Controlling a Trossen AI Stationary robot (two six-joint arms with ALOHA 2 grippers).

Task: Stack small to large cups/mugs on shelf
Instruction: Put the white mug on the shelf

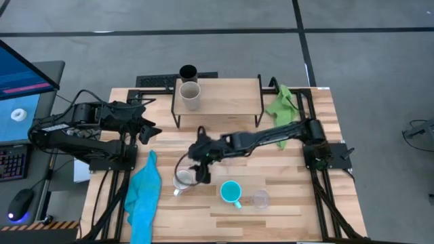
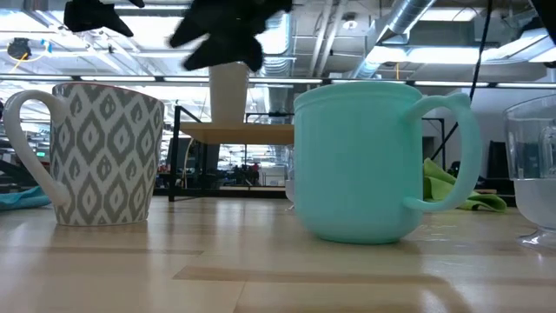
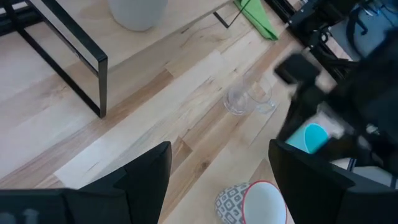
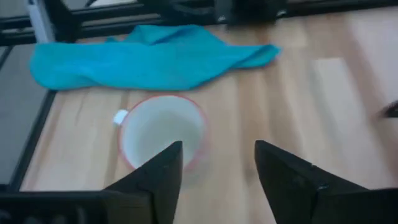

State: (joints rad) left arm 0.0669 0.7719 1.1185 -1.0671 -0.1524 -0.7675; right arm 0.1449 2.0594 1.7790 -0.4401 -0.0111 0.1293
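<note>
A beige-grey cup (image 1: 190,95) stands on the light-wood shelf (image 1: 230,95), and a black tumbler (image 1: 188,71) stands at the shelf's far edge. On the table's near half stand a white patterned handled mug with a red rim (image 1: 183,179), a cyan handled mug (image 1: 231,192) and a clear glass (image 1: 260,199). A second clear glass (image 3: 249,99) stands near the table's middle. My right gripper (image 1: 202,173) is open above the white mug (image 4: 163,137), just to its right, touching nothing. My left gripper (image 1: 150,132) is open and empty left of the shelf.
A blue cloth (image 1: 144,193) lies at the near left, close to the white mug. A green cloth (image 1: 283,103) lies right of the shelf. Open table lies between my left gripper and the far clear glass.
</note>
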